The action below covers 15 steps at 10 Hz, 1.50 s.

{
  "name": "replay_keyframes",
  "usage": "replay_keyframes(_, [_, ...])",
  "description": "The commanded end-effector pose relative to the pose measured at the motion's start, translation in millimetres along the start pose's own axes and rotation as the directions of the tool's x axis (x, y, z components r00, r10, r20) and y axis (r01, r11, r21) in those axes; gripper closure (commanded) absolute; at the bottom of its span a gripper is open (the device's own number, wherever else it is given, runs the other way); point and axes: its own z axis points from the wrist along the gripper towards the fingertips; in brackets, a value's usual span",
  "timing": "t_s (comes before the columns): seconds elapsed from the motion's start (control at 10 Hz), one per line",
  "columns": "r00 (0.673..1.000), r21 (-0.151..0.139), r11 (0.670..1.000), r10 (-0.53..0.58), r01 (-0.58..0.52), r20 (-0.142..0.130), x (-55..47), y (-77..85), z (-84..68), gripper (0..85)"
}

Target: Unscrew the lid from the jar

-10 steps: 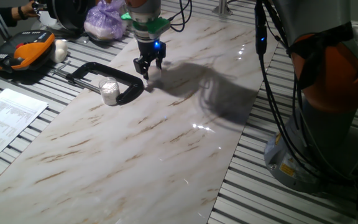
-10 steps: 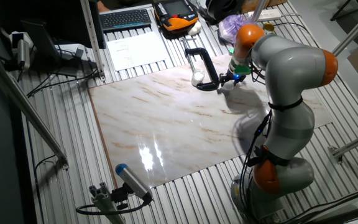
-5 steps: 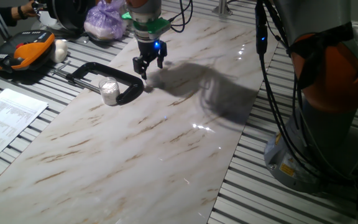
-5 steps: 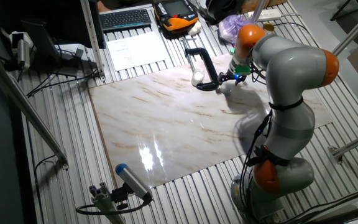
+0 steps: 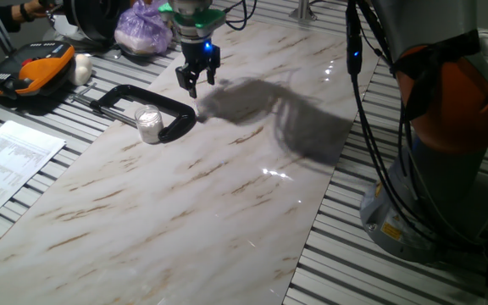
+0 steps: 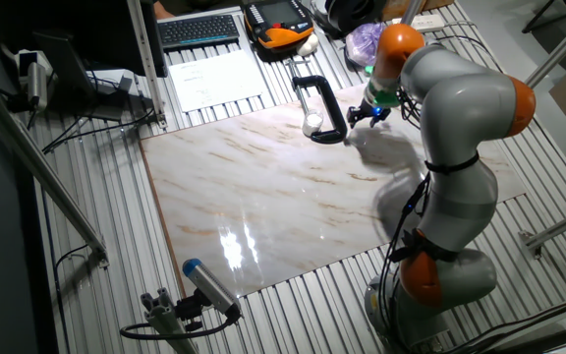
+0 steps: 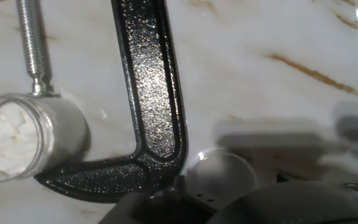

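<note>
The jar [image 7: 17, 140] is found held in a black C-clamp [image 7: 145, 99] on the marble table [image 5: 185, 212], pressed between the clamp's screw pad and its black jaw; its mouth is uncovered and whitish contents are seen inside. One jar is counted, also visible in one fixed view [image 5: 147, 123] and the other fixed view [image 6: 312, 123]. One lid [image 7: 221, 177] is recorded, lying flat on the marble just beside the outer corner of the clamp, apart from the jar. One clamp is present, its threaded screw [image 7: 33, 43] reaching to the jar's side.

One gripper [image 5: 196, 78] is observed raised above the table, beyond the clamp's bend. Its two fingers are seen spread apart with nothing between them.

Off the marble, one orange-and-black handheld unit [image 5: 28, 72], one white rounded lump [image 5: 81, 68], one purple bag [image 5: 142, 30] and one printed sheet [image 5: 11, 157] are noted.
</note>
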Motion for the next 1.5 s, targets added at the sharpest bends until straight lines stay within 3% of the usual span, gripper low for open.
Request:
replay_keyframes(0.0, [1.000,-0.005,1.000,-0.010,0.010,0.002,-1.9,0.9,-0.7,85.0])
replay_keyframes(0.2, [1.000,-0.007,1.000,-0.017,0.017,0.023,-8.4,5.4,-6.3,85.0])
replay_keyframes(0.4, [1.000,-0.016,1.000,0.004,-0.004,0.012,-19.0,19.3,-19.4,85.0])
replay_keyframes(0.6, [0.999,0.009,1.000,0.026,-0.026,0.024,-22.1,41.9,-31.9,85.0])
replay_keyframes(0.9, [0.998,0.053,0.997,0.058,-0.060,0.033,-15.5,78.9,-55.4,85.0])
replay_keyframes(1.2, [0.997,0.038,0.998,0.051,-0.053,0.059,-2.9,98.2,-66.9,85.0])
replay_keyframes(1.4, [0.998,0.009,0.999,0.045,-0.045,0.051,2.8,105.9,-71.3,85.0])
